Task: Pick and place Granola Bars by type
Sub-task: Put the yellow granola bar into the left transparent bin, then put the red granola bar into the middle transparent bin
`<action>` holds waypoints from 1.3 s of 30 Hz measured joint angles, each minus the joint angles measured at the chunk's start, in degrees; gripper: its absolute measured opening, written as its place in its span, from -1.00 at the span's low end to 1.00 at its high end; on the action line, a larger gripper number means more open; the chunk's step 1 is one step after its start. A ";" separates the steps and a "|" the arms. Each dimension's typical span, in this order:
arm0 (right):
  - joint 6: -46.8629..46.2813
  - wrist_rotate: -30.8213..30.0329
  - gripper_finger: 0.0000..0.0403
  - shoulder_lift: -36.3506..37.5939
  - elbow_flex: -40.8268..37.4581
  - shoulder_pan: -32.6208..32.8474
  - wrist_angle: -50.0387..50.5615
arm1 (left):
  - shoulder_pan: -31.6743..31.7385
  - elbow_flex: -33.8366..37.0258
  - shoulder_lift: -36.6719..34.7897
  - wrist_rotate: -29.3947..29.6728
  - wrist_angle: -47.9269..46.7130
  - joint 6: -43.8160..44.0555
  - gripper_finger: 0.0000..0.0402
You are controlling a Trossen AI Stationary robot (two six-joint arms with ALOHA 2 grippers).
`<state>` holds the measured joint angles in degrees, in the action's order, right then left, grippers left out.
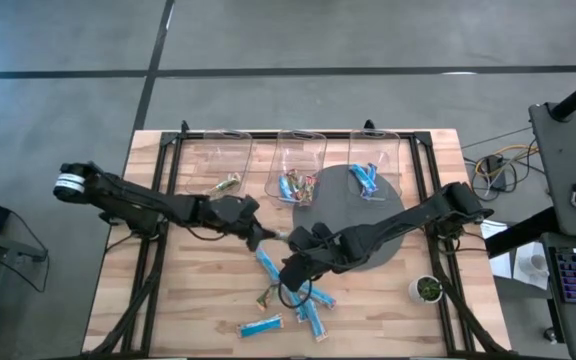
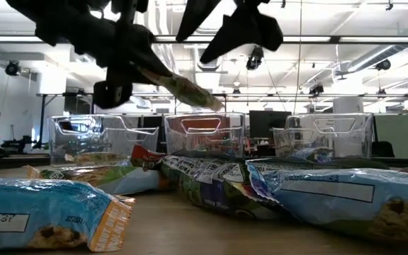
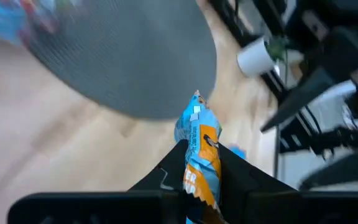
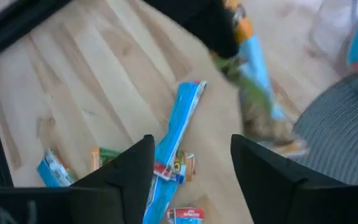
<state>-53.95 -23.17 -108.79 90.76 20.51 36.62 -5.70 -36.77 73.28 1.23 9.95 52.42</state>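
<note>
From above, three bins [image 1: 298,160] already hold sorted bars — several granola bars [image 1: 298,300] left on the table. Left wrist: left gripper [image 3: 202,180] clamps a blue bar [image 3: 199,143]. Right wrist: right gripper [image 4: 191,163] spread wide, empty.

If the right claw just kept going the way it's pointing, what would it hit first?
Most likely the blue bar lying on the wooden table. The right gripper stands open above it, fingers either side of it in its own camera view. How high it hangs is unclear.
</note>
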 joint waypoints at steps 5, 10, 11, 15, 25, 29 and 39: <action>0.39 -5.82 0.07 2.68 0.00 0.15 0.02 | 1.14 -3.07 -8.66 14.58 -9.52 -7.18 -0.83; 0.47 -9.97 0.07 4.69 0.02 0.11 2.02 | 1.46 -9.99 -16.10 40.05 -29.49 -20.92 -0.83; 0.53 -10.20 0.07 4.79 0.02 0.03 2.92 | 2.05 -11.05 -16.66 43.84 -33.36 -22.98 -0.83; 0.38 -10.30 0.07 4.70 -0.11 -0.30 4.98 | 7.73 -12.33 -17.81 47.52 -43.91 -25.80 -0.83; -2.44 -10.02 0.08 3.80 -0.48 -0.25 5.16 | 28.01 -4.49 -16.35 39.64 -38.76 -33.30 -0.82; -4.15 -9.83 0.07 3.80 -0.62 0.20 5.18 | 32.37 -1.42 -14.32 36.51 -34.72 -37.75 -0.72; -7.79 -7.78 0.06 3.80 -0.78 2.11 7.23 | 33.34 0.37 -13.79 42.87 -27.90 -38.83 -0.54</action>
<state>-61.74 -30.95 -104.99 89.98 22.62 43.85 27.64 -36.40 59.48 44.10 -17.95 13.58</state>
